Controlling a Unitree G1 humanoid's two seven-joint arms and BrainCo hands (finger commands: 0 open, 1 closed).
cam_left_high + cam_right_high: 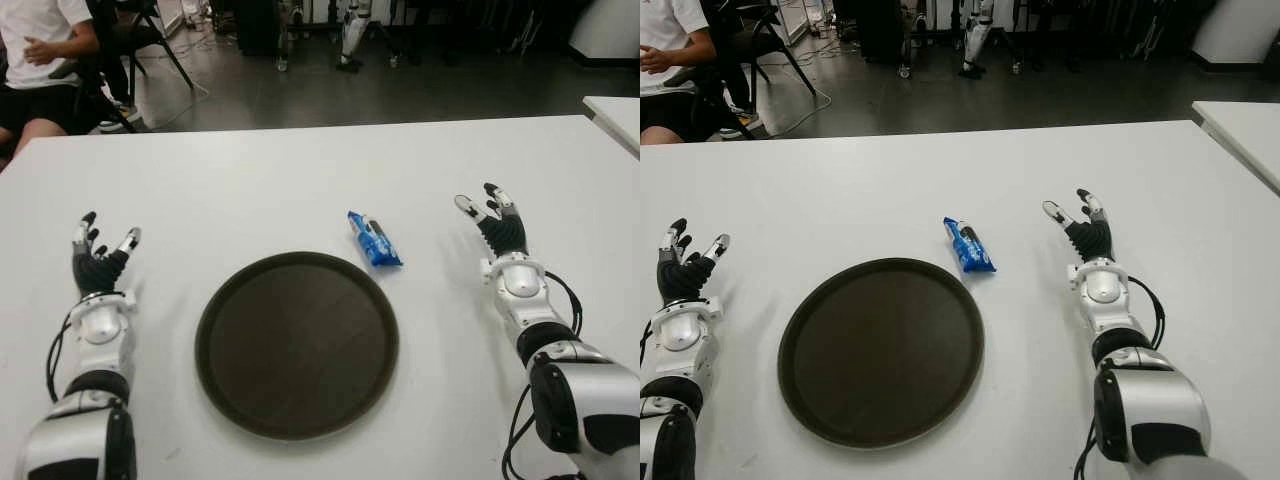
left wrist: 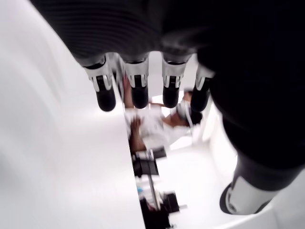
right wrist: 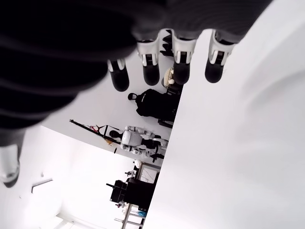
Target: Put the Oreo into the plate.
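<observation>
Item: Oreo (image 1: pixel 374 239), one small blue foil-type pack, lying flat on the white table (image 1: pixel 300 170). Position: just off the plate's rim at about 1 o'clock, apart from it, long axis running roughly 11 to 5 o'clock.

Item: plate (image 1: pixel 225 300), round, dark brown, shallow raised rim, nothing in it. Sits between the two hands, nearer the robot than the pack.

Item: right hand (image 1: pixel 493 220), at 3 o'clock of the pack, near but not touching it. Fingers extended and spread, holding nothing; the wrist view confirms straight fingers with only table and room beyond them.

Item: left hand (image 1: pixel 100 255), at 9 o'clock of the plate, idle. Fingers likewise extended and apart, holding nothing.

Item: person (image 1: pixel 40 50), seated beyond the table's far left corner.

Handling estimate: pack likely light, wrapper thin, slick and crinkly, contents brittle under a hard squeeze. Suggested hold: across the narrow width at mid-length, thumb against opposing fingers, light pressure. Being flat on the surface, it may skid away from a fingertip rather than lift.

Status: pack not yet picked up.
</observation>
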